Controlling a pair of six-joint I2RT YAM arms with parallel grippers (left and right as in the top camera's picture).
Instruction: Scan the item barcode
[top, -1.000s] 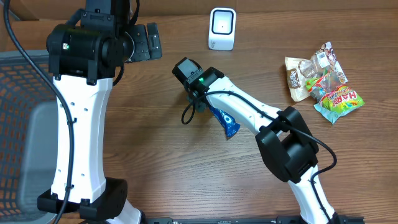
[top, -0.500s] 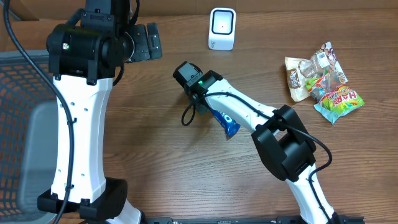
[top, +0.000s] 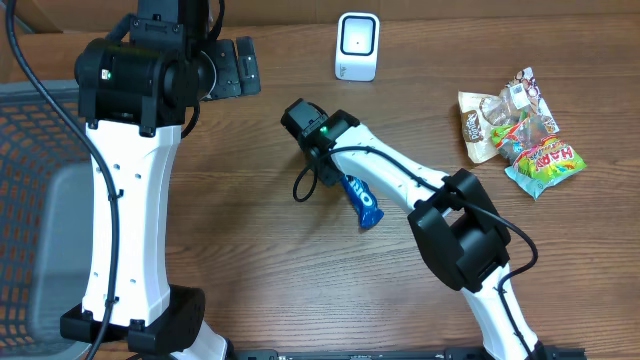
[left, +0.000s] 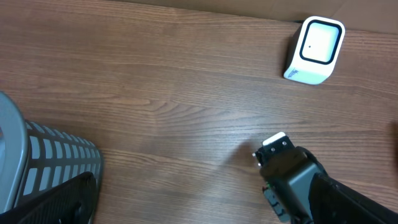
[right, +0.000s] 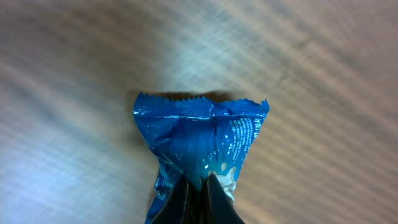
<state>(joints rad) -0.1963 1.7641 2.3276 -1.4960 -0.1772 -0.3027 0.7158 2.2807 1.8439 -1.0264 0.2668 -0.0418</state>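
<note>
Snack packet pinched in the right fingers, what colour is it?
The packet is bright blue with small white print, clearest in the right wrist view.

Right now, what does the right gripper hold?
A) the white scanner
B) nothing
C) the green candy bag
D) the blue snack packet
D: in the right wrist view the right gripper is shut on one end of the blue snack packet, and the overhead view shows the white scanner standing apart from it.
</note>
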